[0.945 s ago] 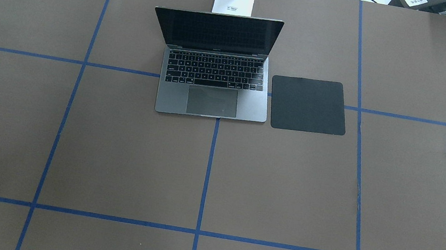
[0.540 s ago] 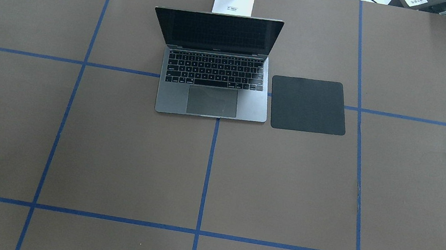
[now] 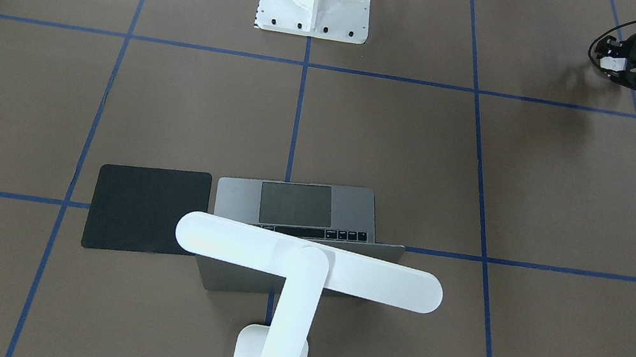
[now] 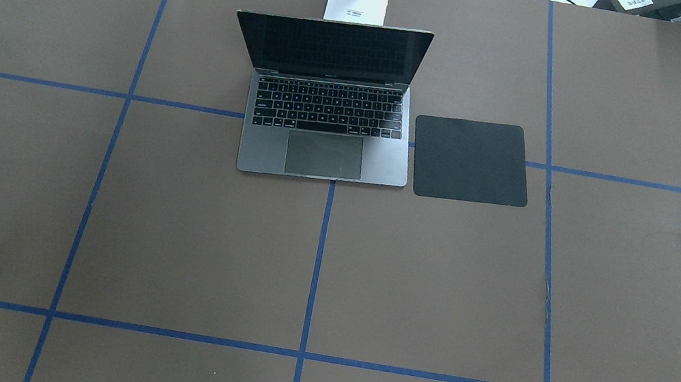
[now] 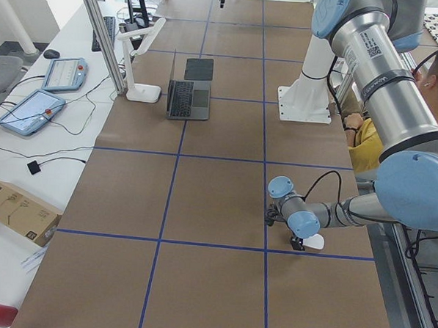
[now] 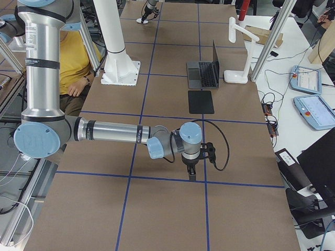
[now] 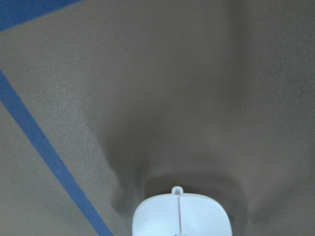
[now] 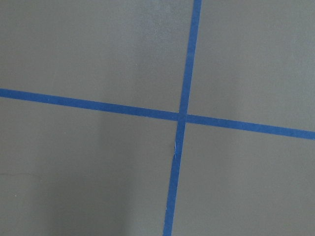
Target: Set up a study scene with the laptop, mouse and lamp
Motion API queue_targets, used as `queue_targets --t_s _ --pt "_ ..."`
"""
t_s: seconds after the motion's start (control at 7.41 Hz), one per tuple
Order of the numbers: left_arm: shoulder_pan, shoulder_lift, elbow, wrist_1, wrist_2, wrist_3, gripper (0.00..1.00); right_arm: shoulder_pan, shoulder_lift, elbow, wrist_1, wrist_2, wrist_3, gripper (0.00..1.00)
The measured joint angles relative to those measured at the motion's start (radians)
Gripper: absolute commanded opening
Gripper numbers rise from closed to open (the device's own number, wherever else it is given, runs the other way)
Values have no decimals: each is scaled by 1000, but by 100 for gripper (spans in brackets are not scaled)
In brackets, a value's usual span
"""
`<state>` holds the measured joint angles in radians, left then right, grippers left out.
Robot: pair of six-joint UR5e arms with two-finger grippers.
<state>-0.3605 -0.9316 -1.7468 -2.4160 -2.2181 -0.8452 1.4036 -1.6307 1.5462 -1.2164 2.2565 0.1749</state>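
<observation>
Overhead view, table (image 4: pixel 169 224): brown cover crossed by blue tape lines.
Left gripper (image 3: pixel 613 65): low over the table's left end, at the mouse; clenched or released, cannot tell.
Mouse (image 7: pixel 179 216): white, at that gripper's tip, well apart from the laptop.
Laptop (image 4: pixel 326 147): open, dark screen, far middle of the table.
Lamp (image 3: pixel 301 279): base just behind the laptop's lid, bar head above it.
Mat (image 4: pixel 470 161): black, square, just beside the laptop's right side.
Right gripper (image 6: pixel 191 174): pointing down near the right end; empty, open or closed cannot be told.
</observation>
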Motion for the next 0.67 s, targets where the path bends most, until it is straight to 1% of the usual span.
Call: queue_targets --t_s 0.27,0.67 --pt "0 1 1 0 0 1 48 0 1 0 0 0 0 100" --pt "-1 6 -2 -29 -8 1 48 0 4 0 0 0 0 100"
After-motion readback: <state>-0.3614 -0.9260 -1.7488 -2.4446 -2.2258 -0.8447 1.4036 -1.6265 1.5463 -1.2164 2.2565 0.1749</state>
